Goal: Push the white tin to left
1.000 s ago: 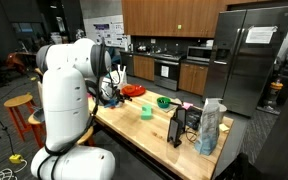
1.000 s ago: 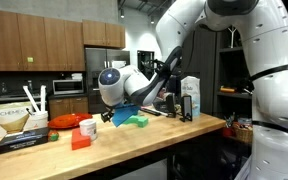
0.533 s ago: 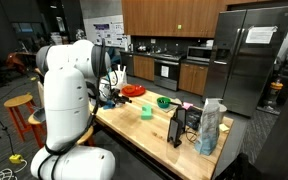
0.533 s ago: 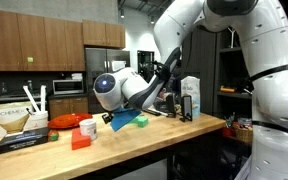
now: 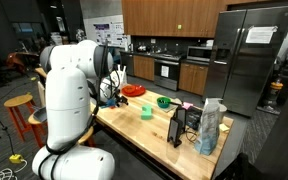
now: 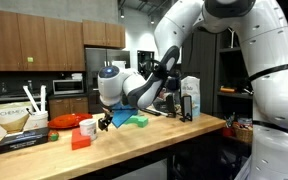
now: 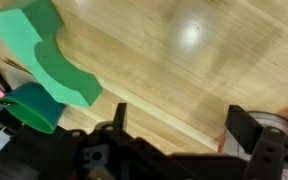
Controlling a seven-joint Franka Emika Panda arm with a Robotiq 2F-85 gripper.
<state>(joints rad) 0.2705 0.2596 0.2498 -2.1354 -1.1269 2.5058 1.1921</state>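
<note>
Wrist view shows the gripper (image 7: 182,128) low over the wooden counter (image 7: 184,60), fingers spread apart — nothing held between them. A green block (image 7: 46,50) lies beyond. In an exterior view the white tin (image 6: 88,127) stands upright just beside the gripper, near a red bowl (image 6: 66,121).

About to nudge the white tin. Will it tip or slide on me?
The white tin stands upright and looks squat, so it should slide rather than tip. The wooden table looks glossy, so probably little drag. Being round, it may slip off the claw unless pushed centrally.
</note>
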